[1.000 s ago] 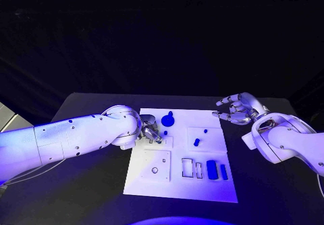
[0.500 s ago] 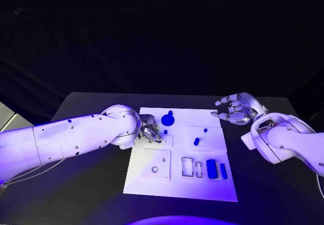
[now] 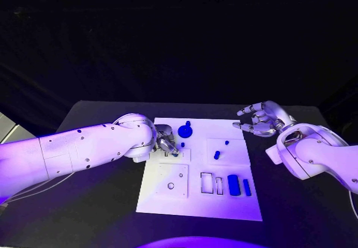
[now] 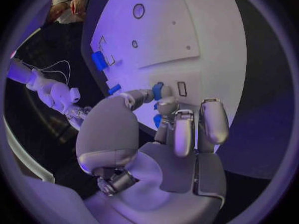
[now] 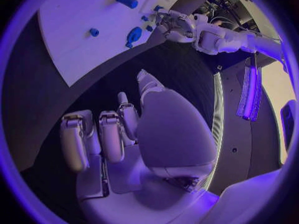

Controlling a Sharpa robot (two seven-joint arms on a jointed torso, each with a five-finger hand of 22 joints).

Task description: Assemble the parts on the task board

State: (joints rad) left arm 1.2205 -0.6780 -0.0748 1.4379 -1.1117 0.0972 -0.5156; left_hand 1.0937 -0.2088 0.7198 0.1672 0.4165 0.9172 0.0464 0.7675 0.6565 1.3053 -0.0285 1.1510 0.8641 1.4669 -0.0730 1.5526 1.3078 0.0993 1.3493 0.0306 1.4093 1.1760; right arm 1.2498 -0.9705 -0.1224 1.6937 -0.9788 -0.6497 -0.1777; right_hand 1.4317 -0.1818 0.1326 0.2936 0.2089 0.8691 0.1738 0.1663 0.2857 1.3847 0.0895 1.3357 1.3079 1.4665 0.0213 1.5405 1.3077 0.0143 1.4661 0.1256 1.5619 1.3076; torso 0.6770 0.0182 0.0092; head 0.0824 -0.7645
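— See the left robot hand? It's over the white rectangular task board, near its left edge, fingers curled in and pinching a small blue plastic part above the board's surface.

— Is it seated in a slot?

— Can't tell from here. The fingertips cover most of it. There's a small rectangular slot below the piece, so my guess is that's where it's meant to go.

— And the other one?

— The right robot hand hangs off the board's far right corner, above the black tabletop, fingers loosely apart, holding nothing.

— What else is on the board?

— A round blue knob-like part toward the far edge, a small blue peg in the middle, and two long blue bars sitting by the rectangular cut-outs near the front.

— So what could go wrong?

— The pinched piece is tiny and half hidden by the fingers. If it's tilted when pressed, it could jam at the slot's edge or pop out of the pinch and skid across the board. And pushing at an angle might shift the whole board, since nothing visibly holds it down.
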